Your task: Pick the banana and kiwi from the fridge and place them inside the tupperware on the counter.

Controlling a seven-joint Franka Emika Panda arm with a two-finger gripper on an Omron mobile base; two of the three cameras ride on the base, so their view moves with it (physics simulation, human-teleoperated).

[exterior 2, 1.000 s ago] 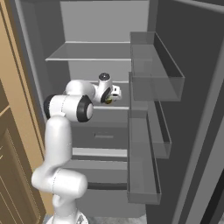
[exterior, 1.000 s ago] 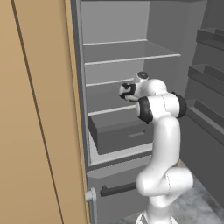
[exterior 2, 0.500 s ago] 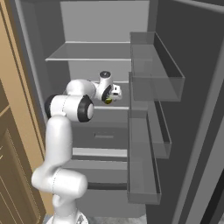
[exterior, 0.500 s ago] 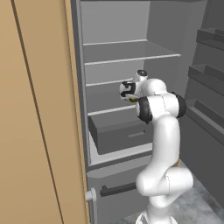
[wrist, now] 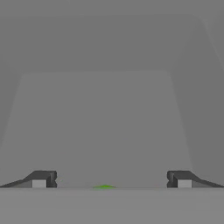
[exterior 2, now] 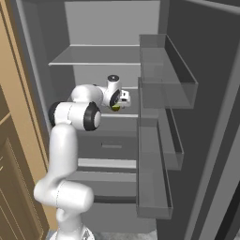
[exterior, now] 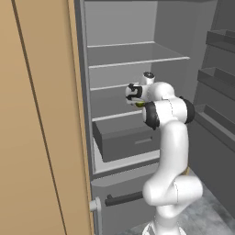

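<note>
Fingers (wrist: 111, 179) spread wide astride kiwi (wrist: 104, 187)

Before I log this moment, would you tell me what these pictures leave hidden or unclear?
- The kiwi: in the hand view just a green sliver shows, cut off by the bottom band.
- The banana: a yellowish speck beside the gripper in both base views is too small to identify.
- Whether the open fingers touch the kiwi: cannot tell.
- The fridge shelf beneath the hand: partly hidden by the arm in both base views.
</note>
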